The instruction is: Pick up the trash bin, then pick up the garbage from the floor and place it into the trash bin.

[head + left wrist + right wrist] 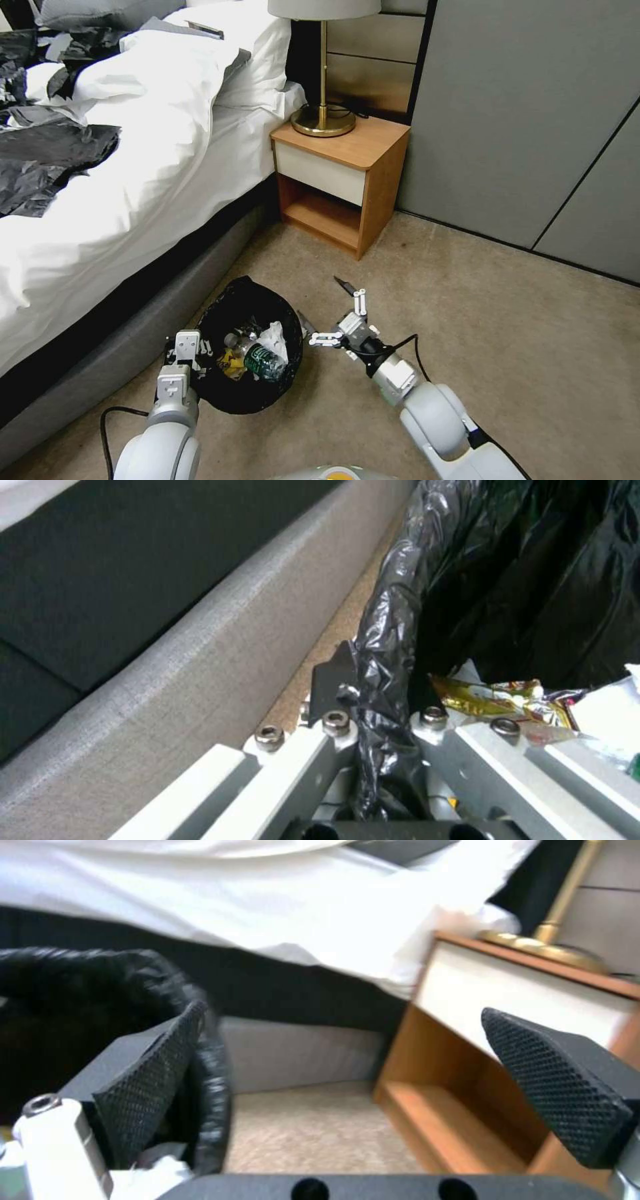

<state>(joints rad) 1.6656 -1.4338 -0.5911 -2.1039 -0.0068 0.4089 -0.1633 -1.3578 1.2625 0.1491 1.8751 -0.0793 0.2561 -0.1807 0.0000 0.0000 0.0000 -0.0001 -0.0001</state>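
Beside bed — trash bin (250, 347) rim clamped by left end effector (189, 347).

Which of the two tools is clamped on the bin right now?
The left tool: it pinches the black-bagged rim of the trash bin. The right tool hangs open just beside the bin, gripping nothing.

Both arms are smooth pale-grey tubes with black cables; each hand, the left hand (189, 347) and right hand (331, 313), has white linkages, silver hex screws, black mesh-textured pads (557, 1090).
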